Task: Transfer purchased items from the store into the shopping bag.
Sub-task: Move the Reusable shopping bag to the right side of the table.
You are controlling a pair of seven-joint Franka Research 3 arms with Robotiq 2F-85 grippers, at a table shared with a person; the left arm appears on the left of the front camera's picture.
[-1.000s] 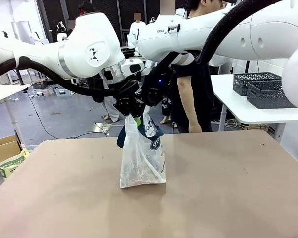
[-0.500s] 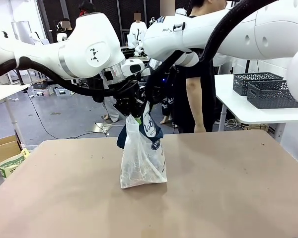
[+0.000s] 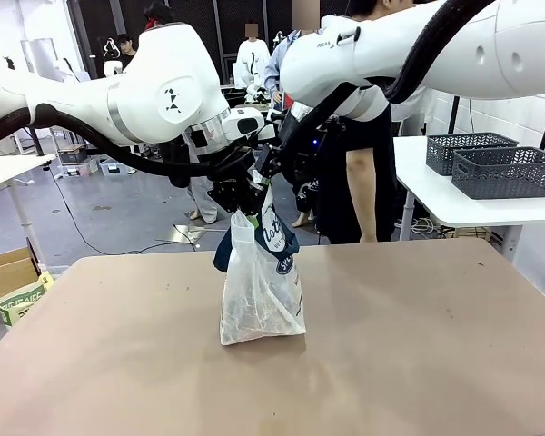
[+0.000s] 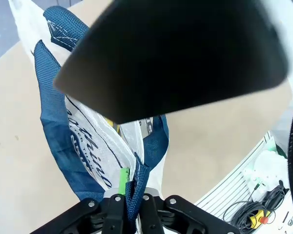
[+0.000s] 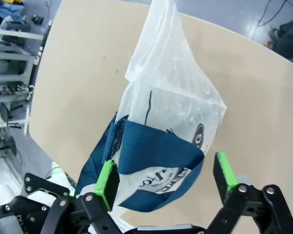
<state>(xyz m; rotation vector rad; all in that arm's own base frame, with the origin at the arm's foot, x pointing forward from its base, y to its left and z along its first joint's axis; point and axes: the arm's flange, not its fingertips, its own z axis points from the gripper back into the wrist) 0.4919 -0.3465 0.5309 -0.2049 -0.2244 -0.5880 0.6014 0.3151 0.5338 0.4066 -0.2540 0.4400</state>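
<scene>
The shopping bag [image 3: 262,295], translucent white plastic with navy straps and script lettering, stands upright on the brown table [image 3: 418,345]. My left gripper [image 3: 240,205] is shut on a navy strap at the bag's top left and holds it up; in the left wrist view the fingers [image 4: 118,209] pinch that strap [image 4: 135,187]. My right gripper [image 3: 274,171] hovers just behind the bag's top. In the right wrist view it [image 5: 166,178] stands wide open, green pads [image 5: 107,176] either side of the bag's other navy strap [image 5: 156,151] without pinching it. What is inside the bag I cannot make out.
A person [image 3: 359,182] stands at the table's far side. Dark mesh baskets [image 3: 490,168] sit on a white side table at right. A cardboard box [image 3: 4,271] and a printed package [image 3: 23,300] lie off the left edge. A black blurred body [image 4: 176,53] blocks the left wrist view's top.
My right gripper has opened and let go of the bag's top, and that arm has pulled up and to the right. The left gripper and the bag stay put.
</scene>
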